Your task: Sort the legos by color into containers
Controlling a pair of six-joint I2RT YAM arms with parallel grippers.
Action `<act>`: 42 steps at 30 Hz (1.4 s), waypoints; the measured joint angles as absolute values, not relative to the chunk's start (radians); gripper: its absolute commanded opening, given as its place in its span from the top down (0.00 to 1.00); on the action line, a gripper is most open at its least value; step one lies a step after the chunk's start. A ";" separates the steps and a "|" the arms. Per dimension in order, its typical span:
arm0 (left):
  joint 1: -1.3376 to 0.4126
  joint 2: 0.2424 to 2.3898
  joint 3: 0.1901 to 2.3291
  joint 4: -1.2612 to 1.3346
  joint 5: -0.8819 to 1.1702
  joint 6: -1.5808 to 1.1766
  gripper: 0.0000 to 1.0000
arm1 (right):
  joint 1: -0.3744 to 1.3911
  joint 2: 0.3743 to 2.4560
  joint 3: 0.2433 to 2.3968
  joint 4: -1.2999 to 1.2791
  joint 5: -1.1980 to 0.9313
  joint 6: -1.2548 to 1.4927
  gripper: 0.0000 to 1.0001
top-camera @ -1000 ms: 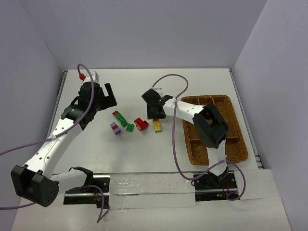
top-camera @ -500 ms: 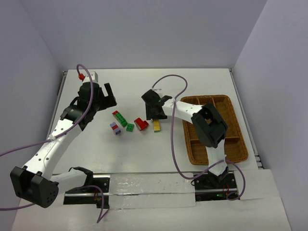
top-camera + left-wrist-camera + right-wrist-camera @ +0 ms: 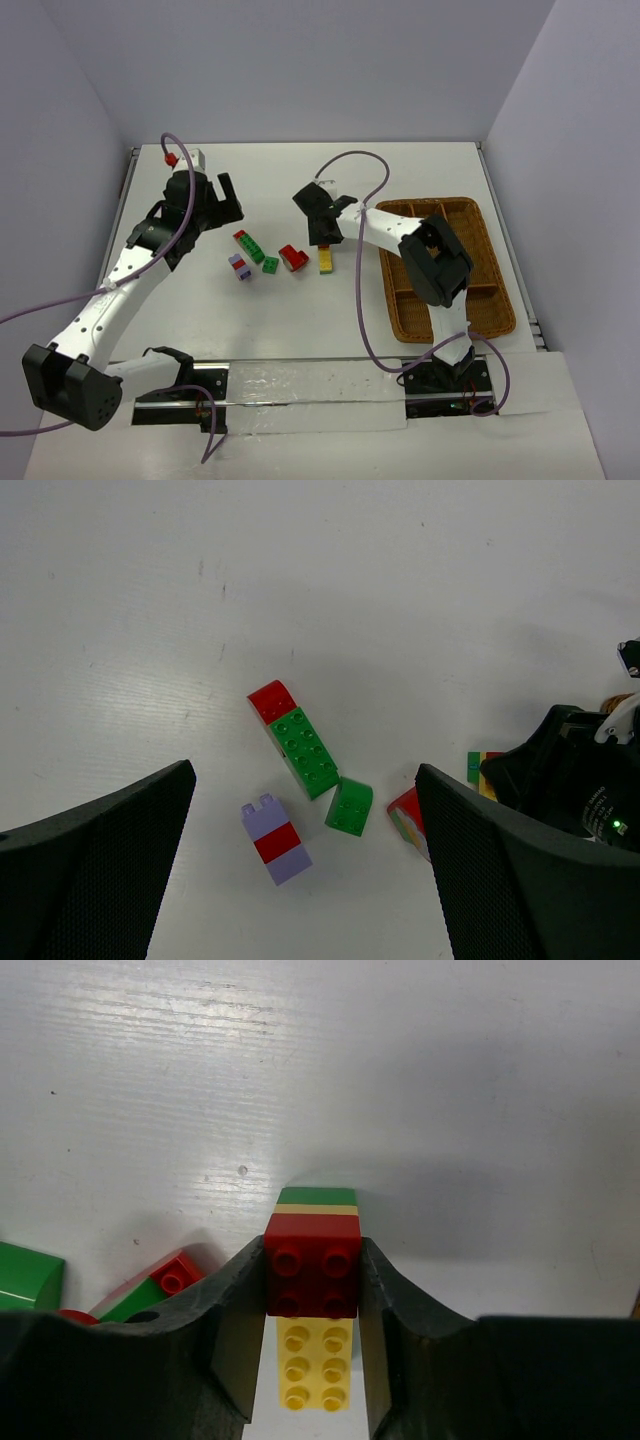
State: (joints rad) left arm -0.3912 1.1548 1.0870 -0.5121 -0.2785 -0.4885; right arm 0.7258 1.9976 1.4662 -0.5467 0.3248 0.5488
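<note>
My right gripper (image 3: 325, 240) is shut on a stack of legos, its fingers (image 3: 230, 1310) pressing the sides of the red brick (image 3: 312, 1265). A yellow brick (image 3: 315, 1365) lies below it, and green and yellow layers show beyond it. The stack (image 3: 326, 260) is low over the table, left of the wicker tray (image 3: 430, 203). My left gripper (image 3: 305, 880) is open, high above a purple-and-red stack (image 3: 275, 840), a long green-and-red piece (image 3: 300, 742) and a small green brick (image 3: 349, 806). A red wedge brick (image 3: 293, 257) lies between the two groups.
The tray's compartments (image 3: 470, 300) look bare of bricks at the right. The right arm's purple cable (image 3: 360, 300) loops over the table between the bricks and the tray. Grey walls stand close on the left, far and right sides.
My right gripper has shifted slightly away from the near edge at the yellow-and-red stack. The left arm and the other bricks have not moved.
</note>
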 measured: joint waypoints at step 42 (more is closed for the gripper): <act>-0.217 1.322 0.832 0.505 0.985 -1.071 0.07 | 0.451 1.491 1.166 0.132 -0.733 0.803 1.00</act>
